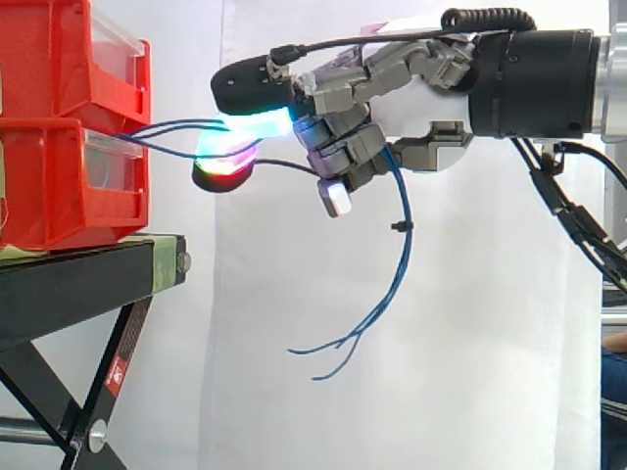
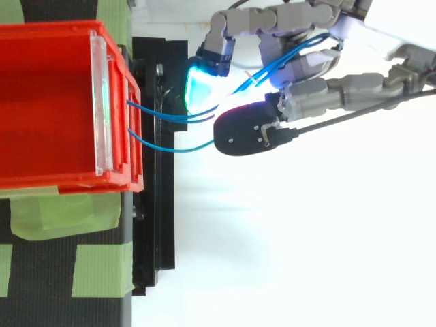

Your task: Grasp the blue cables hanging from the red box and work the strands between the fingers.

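Note:
Thin blue cables (image 1: 176, 127) run from the front of the stacked red bins (image 1: 69, 127) to my hand (image 1: 392, 93), which reaches in from the right at bin height. My fingers are curled round the strands, their pads glowing cyan and red (image 1: 230, 166). The loose cable ends (image 1: 377, 304) hang below the palm and fan out. From above, the blue cables (image 2: 163, 117) leave the red bin (image 2: 61, 102) and pass between the fingers of my hand (image 2: 306, 88), whose cyan pad (image 2: 201, 88) presses on them.
The bins stand on a black stand (image 1: 88, 279) with green tape patches (image 2: 99, 269). A white curtain (image 1: 392, 392) hangs behind. Open space lies below and to the right of the hanging strands.

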Available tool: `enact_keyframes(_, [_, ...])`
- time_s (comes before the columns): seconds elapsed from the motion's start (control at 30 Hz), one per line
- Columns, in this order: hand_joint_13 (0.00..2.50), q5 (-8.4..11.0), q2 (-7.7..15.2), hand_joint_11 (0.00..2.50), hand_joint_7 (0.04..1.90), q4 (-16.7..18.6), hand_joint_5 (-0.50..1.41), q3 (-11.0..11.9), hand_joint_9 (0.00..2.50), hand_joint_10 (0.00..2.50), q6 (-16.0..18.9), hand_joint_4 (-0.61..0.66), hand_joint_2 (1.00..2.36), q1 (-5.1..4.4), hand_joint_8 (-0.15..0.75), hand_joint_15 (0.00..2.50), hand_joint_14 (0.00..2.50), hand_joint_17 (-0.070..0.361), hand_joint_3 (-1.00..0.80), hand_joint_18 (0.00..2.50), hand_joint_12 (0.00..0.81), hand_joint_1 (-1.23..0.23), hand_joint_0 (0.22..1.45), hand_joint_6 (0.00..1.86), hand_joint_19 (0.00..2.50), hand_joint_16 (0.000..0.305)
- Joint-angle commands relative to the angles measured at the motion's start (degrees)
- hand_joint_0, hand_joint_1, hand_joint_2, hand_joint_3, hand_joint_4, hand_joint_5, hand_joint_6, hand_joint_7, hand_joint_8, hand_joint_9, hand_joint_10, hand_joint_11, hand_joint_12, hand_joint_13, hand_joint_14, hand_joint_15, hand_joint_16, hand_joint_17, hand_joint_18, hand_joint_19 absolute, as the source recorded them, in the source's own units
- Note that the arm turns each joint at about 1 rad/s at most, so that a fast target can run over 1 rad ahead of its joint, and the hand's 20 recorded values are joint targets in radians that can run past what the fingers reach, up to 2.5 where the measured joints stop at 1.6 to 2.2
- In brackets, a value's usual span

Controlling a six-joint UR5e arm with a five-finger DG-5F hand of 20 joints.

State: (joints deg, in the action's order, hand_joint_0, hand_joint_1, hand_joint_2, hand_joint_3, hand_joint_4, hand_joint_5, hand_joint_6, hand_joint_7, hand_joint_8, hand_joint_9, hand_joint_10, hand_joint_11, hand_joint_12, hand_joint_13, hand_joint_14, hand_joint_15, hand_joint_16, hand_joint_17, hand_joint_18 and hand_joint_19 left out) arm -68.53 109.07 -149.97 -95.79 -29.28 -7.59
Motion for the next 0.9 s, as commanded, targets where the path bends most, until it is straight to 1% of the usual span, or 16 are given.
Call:
enact_keyframes(0.0, [0.8,-0.11,0.0,2.24,1.33,-0.15,0.44,-0.01,0.63,2.5,0.36,0.3,1.02,-0.15,0.401,1.58,2.5,0.118,-0.08,1.2,0.474,-0.63,1.0,0.01,0.85,0.052])
enact_keyframes(0.2, [0.8,-0.11,0.0,2.23,1.34,-0.15,0.45,-0.01,0.64,2.5,0.01,0.29,1.01,-0.15,0.403,1.58,2.5,0.12,0.07,1.12,0.478,-0.65,1.06,0.01,0.68,0.053])
enact_keyframes(0.27, [0.8,-0.11,0.0,2.28,1.34,-0.06,0.47,-0.01,0.64,2.5,0.01,0.29,1.01,-0.15,0.399,1.6,2.5,0.122,0.07,1.12,0.487,-0.66,1.06,0.01,0.69,0.054])
enact_keyframes(0.3, [0.81,-0.11,0.0,2.28,1.33,-0.15,0.47,-0.01,0.64,2.5,0.01,0.3,1.01,-0.15,0.402,1.59,2.5,0.127,0.04,1.16,0.491,-0.67,1.03,0.01,0.73,0.056])
enact_keyframes(0.33, [0.82,-0.11,0.0,2.22,1.31,-0.15,0.48,-0.01,0.64,2.5,0.01,0.33,1.01,-0.15,0.411,1.59,2.5,0.141,-0.02,1.21,0.504,-0.68,0.97,0.01,0.67,0.063])
enact_keyframes(0.4, [0.81,-0.11,0.0,2.25,1.28,-0.15,0.48,-0.01,0.65,2.5,0.01,0.33,1.01,-0.15,0.417,1.59,2.5,0.146,-0.24,1.19,0.505,-0.67,0.88,0.01,0.62,0.065])
enact_keyframes(0.43, [0.8,-0.02,0.0,2.26,1.28,-0.15,0.48,-0.01,0.65,2.5,0.01,0.31,1.02,-0.23,0.407,1.6,2.5,0.141,-0.29,1.16,0.501,-0.65,0.86,0.02,0.64,0.063])
enact_keyframes(0.57, [0.78,-0.11,0.0,2.24,1.27,-0.15,0.49,-0.01,0.65,2.5,-0.08,0.33,1.02,-0.23,0.399,1.58,2.5,0.129,-0.31,1.14,0.493,-0.64,0.89,0.02,0.72,0.057])
enact_keyframes(0.6, [0.79,-0.11,0.0,2.24,1.26,-0.15,0.49,-0.01,0.66,2.5,-0.08,0.34,1.02,-0.23,0.397,1.56,2.5,0.128,-0.24,1.16,0.491,-0.66,0.97,0.02,0.72,0.057])
enact_keyframes(0.63, [0.79,-0.2,0.0,2.23,1.26,-0.15,0.51,-0.01,0.67,2.5,-0.08,0.32,1.01,-0.23,0.389,1.56,2.5,0.121,-0.01,1.08,0.473,-0.66,1.06,0.02,0.62,0.054])
enact_keyframes(0.67, [0.8,-0.2,0.0,2.23,1.26,-0.15,0.55,-0.01,0.71,2.5,-0.08,0.31,1.01,-0.32,0.376,1.55,2.5,0.119,0.08,1.04,0.47,-0.65,1.1,0.02,0.58,0.053])
enact_keyframes(0.7, [0.79,-0.2,0.0,2.26,1.25,-0.15,0.58,-0.01,0.76,2.5,-0.17,0.31,1.01,-0.23,0.361,1.54,2.5,0.113,0.23,0.93,0.455,-0.65,1.17,0.02,0.45,0.05])
enact_keyframes(0.73, [0.8,-0.2,0.0,2.28,1.23,-0.15,0.6,-0.01,0.79,2.5,-0.25,0.28,1.0,-0.23,0.351,1.55,2.5,0.114,0.27,0.89,0.452,-0.66,1.2,0.02,0.43,0.051])
enact_keyframes(0.8, [0.82,-0.2,0.0,2.33,1.21,-0.15,0.62,-0.01,0.82,2.5,-0.34,0.31,1.0,-0.23,0.347,1.59,2.5,0.117,0.3,0.95,0.458,-0.66,1.18,0.02,0.49,0.052])
enact_keyframes(0.83, [0.84,-0.2,0.0,2.31,1.19,-0.15,0.63,-0.01,0.83,2.5,-0.34,0.32,1.08,-0.23,0.354,1.61,2.5,0.13,0.24,1.1,0.469,-0.67,1.08,0.02,0.55,0.058])
enact_keyframes(0.87, [0.84,-0.11,0.0,2.31,1.19,-0.15,0.63,-0.01,0.83,2.5,-0.34,0.33,1.11,-0.23,0.361,1.61,2.5,0.133,0.21,1.12,0.474,-0.66,1.04,0.02,0.56,0.059])
